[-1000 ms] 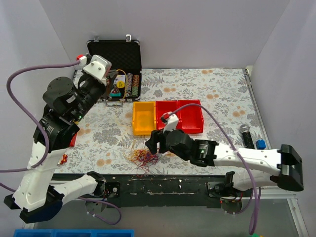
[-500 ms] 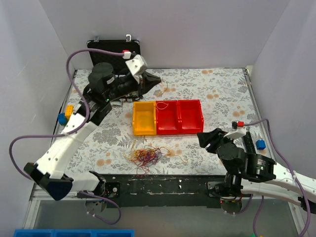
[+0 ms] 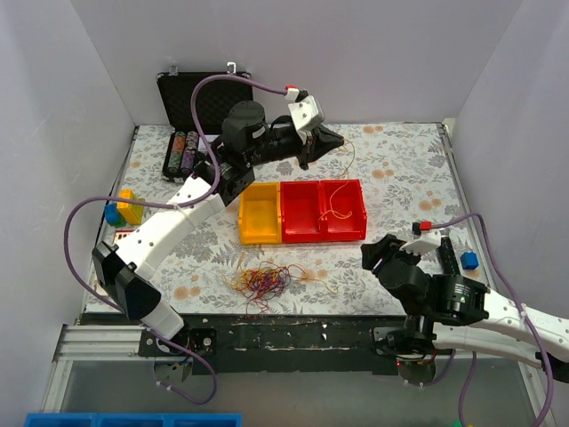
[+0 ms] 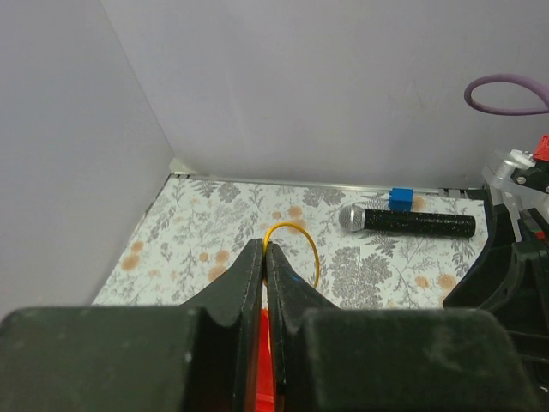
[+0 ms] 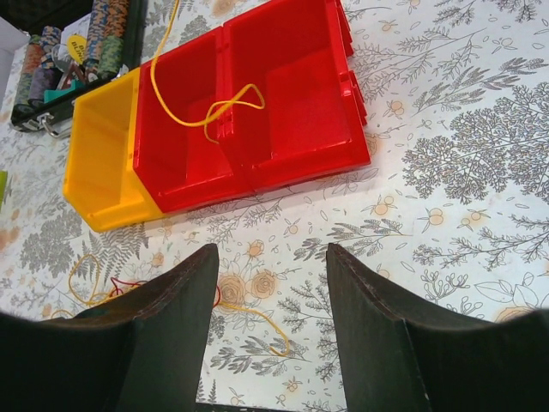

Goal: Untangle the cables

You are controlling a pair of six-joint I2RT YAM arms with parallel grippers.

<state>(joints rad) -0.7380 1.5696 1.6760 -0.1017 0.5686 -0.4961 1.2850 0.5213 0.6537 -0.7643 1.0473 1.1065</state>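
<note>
The cables (image 3: 262, 283) lie as a small tangle of red, orange, yellow and purple strands near the table's front edge; its edge shows in the right wrist view (image 5: 96, 276). My left gripper (image 3: 331, 142) is raised behind the red bins and is shut on one yellow cable (image 3: 338, 197), which hangs down into the right red bin (image 3: 359, 212). In the left wrist view the fingertips (image 4: 264, 245) pinch the cable's loop (image 4: 314, 257). In the right wrist view the cable (image 5: 206, 120) drapes over the bins' divider. My right gripper (image 3: 382, 255) is open and empty, right of the tangle (image 5: 270, 249).
A yellow bin (image 3: 244, 218) adjoins two red bins (image 3: 286, 213). An open black case (image 3: 204, 93) with rolls stands at the back left. A microphone (image 3: 449, 253) and a blue block (image 3: 468, 260) lie at the right. Yellow and blue blocks (image 3: 120, 209) sit at the left edge.
My left arm swung from the black case rightwards to above the red bins, carrying the yellow cable. My right gripper drew back from the tangle to the front right.
</note>
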